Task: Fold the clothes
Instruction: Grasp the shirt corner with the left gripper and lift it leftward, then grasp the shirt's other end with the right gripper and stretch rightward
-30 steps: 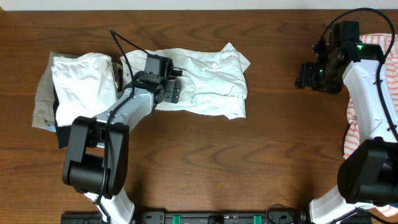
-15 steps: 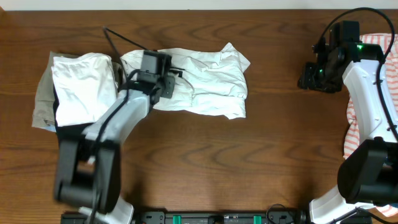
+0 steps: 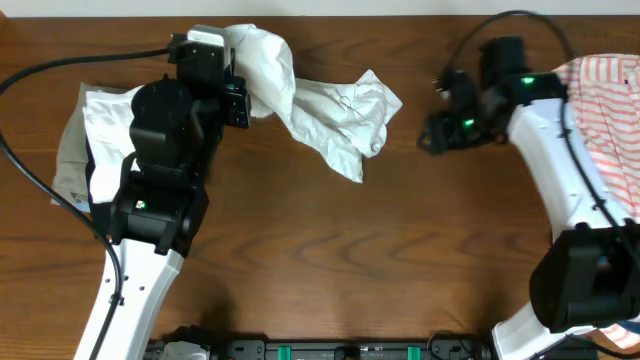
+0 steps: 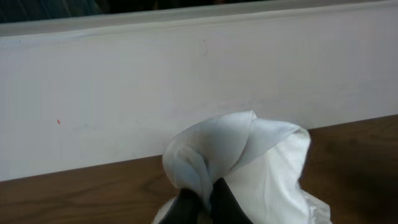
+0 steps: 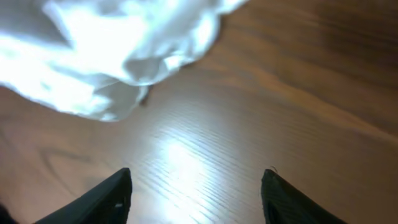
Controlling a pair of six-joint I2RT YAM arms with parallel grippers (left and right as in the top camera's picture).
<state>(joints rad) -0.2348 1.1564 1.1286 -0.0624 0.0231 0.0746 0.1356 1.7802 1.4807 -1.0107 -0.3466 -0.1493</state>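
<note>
A white garment (image 3: pixel 335 110) of the clothes lies crumpled at the table's back middle. Its left end (image 3: pixel 262 60) is lifted off the wood. My left gripper (image 3: pixel 238 98) is shut on that end, and the left wrist view shows the dark fingertips (image 4: pixel 186 202) pinching a bunched fold of white cloth (image 4: pixel 242 146), with the left gripper (image 4: pixel 204 190) raised above the table. My right gripper (image 3: pixel 434 133) hovers just right of the garment, open and holding nothing. In the right wrist view the right gripper (image 5: pixel 196 180) spans bare wood, with the white cloth (image 5: pixel 106 56) ahead to the left.
A stack of folded clothes sits at the left: a white piece (image 3: pixel 108 130) on khaki (image 3: pixel 65 165) and black (image 3: pixel 100 215) ones. A coral-and-white striped garment (image 3: pixel 605 85) lies at the right edge, under my right arm. A pale wall (image 4: pixel 186 81) runs behind the table.
My left gripper shut on the white garment's left end and lifted it up and back, pulling the cloth into a bunch. My right arm moved left toward the garment.
</note>
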